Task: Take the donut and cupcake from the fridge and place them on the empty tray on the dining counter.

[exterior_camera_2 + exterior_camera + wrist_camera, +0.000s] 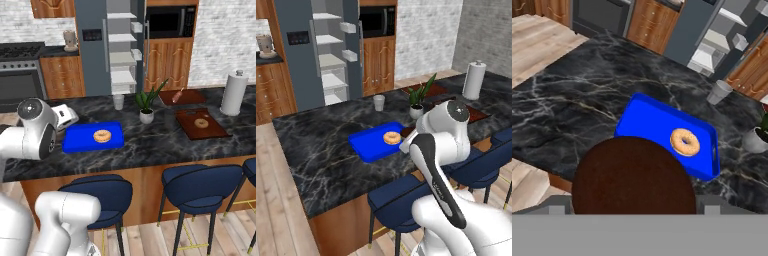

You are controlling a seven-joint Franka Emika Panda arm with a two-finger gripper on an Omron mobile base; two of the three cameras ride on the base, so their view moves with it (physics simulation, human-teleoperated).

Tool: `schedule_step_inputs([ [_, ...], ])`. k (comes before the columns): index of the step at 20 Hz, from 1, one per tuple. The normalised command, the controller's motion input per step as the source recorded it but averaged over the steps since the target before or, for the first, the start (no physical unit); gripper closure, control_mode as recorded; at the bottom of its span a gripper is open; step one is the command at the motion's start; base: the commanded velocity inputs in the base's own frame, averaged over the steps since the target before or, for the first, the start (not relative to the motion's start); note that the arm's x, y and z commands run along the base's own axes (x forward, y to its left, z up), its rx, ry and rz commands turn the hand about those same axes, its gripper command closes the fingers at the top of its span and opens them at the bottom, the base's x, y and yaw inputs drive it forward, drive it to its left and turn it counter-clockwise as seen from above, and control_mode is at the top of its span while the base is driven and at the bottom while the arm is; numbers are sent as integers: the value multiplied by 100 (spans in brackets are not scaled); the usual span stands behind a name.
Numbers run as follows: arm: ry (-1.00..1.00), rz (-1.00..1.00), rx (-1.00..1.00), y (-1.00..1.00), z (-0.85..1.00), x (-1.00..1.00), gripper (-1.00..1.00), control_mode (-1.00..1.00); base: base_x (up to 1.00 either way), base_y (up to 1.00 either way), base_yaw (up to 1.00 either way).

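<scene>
Cupcake sat clamped between the end effector fingers, jaws wide around it, above the worktop edge near the tray holding the donut.

The worktop is a long black marble slab veined in white and gold. On its left part lies a bright blue tray with a donut in it. Just beyond the tray stands a grey cup, and to its right a potted plant. Farther right lie two reddish-brown trays, the nearer one carrying another donut. A paper towel roll stands at the far right.
</scene>
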Motion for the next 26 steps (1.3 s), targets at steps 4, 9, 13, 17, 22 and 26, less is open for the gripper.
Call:
schedule_step_inputs([
  [4, 0, 0, 0, 1, -22, 40, 100, -100, 0, 0, 0],
  [9, 0, 0, 0, 11, -24, 39, 100, -100, 0, 0, 0],
  [13, 0, 0, 0, 13, -26, 40, 100, -100, 0, 0, 0],
  [17, 0, 0, 0, 14, -24, 39, 100, -100, 0, 0, 0],
  [22, 0, 0, 0, 18, -23, 39, 100, -100, 0, 0, 0],
  [26, 0, 0, 0, 11, -20, 39, 100, -100, 0, 0, 0],
])
